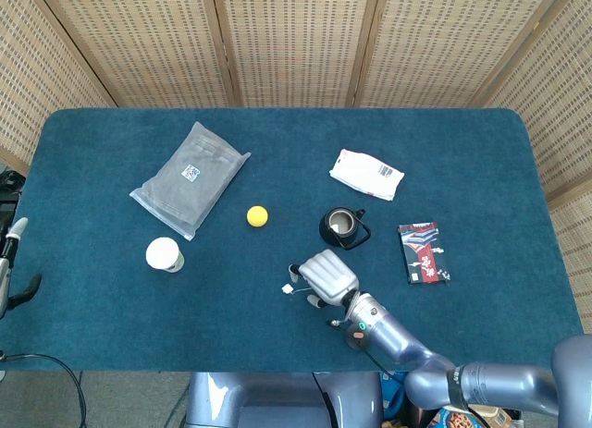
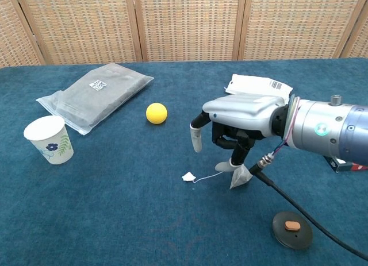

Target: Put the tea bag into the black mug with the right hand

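The tea bag (image 2: pixel 240 177) lay on the counter (image 2: pixel 115 220) near the front, its string running left to a small paper tag (image 2: pixel 188 176). To grasp well, the right hand (image 2: pixel 238 125) needed to settle lower and pinch the bag's peak cleanly. It hung palm-down directly over the bag, fingers (image 2: pixel 196 139) apart and drooping, holding nothing. Farther back stood the black mug (image 1: pixel 339 226).

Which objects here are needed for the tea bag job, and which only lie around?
Needed: pyramid tea bag with string; black mug; right hand.

Lying around: yellow ball; grey plastic pouch; white paper cup; white packet; black round lid; dark printed box.
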